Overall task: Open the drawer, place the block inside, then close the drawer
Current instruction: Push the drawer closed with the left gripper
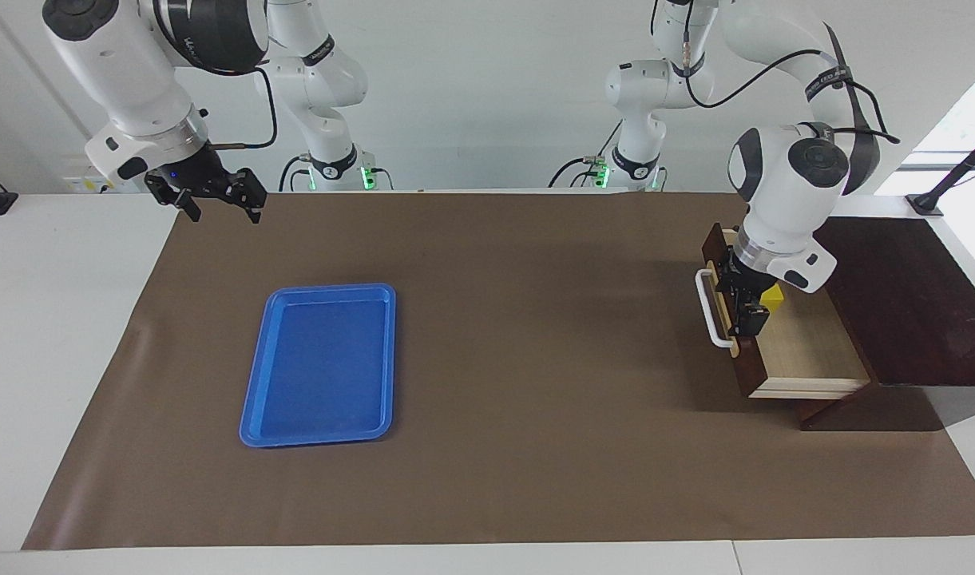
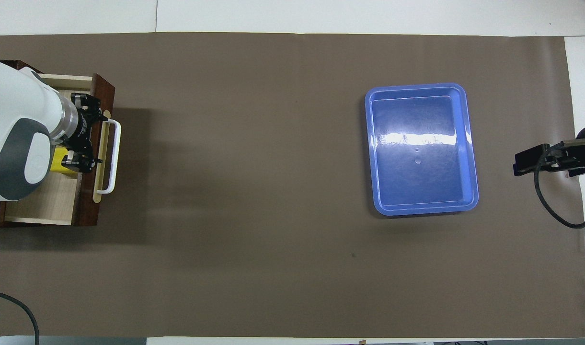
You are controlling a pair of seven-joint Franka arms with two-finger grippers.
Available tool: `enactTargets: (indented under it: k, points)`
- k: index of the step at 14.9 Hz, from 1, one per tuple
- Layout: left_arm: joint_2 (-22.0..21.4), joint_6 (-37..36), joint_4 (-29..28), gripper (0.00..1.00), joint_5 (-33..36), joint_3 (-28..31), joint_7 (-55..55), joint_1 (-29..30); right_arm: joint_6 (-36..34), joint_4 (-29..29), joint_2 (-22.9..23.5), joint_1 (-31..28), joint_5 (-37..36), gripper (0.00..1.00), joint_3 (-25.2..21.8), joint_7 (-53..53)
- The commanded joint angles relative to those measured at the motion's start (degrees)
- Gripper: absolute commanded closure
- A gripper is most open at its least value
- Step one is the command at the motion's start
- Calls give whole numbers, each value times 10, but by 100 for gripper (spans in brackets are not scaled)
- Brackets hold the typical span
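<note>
The drawer (image 1: 806, 351) stands partly open in the dark slant-fronted box (image 1: 902, 303) at the left arm's end of the table. Its pale interior and white bar handle (image 1: 712, 307) show. The yellow block (image 1: 772, 297) lies inside the drawer, partly hidden by the left arm. My left gripper (image 1: 744, 315) is over the drawer's front panel, just inside the handle. In the overhead view the left gripper (image 2: 84, 139) sits between the handle (image 2: 111, 155) and the block (image 2: 60, 160), over the drawer (image 2: 48, 203). My right gripper (image 1: 216, 200) waits open and empty, raised over the mat's edge at the right arm's end.
A flat blue tray (image 1: 319, 367) lies empty on the brown mat (image 1: 519, 359) toward the right arm's end; it also shows in the overhead view (image 2: 421, 148). The right gripper (image 2: 532, 163) hangs beside the tray.
</note>
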Motion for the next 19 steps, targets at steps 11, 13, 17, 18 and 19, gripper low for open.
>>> enactTargets:
  k: [11, 13, 17, 18, 19]
  points:
    - [1, 7, 23, 0, 43, 8, 84, 103, 7, -8, -12, -2, -4, 0, 6, 7]
    - [-6, -43, 62, 0, 37, 4, 111, 95, 7, -8, -13, -2, -4, 0, 6, 6]
    - [-52, -129, 74, 0, 8, -8, 333, 70, 7, -8, -13, -3, -4, 0, 6, 7]
    - [-62, -146, 75, 0, -12, -8, 399, 70, 6, -8, -13, -4, -4, 0, 6, 7]
    - [-70, -169, 83, 0, -43, -8, 468, 70, 6, -8, -13, -4, -4, 0, 6, 7]
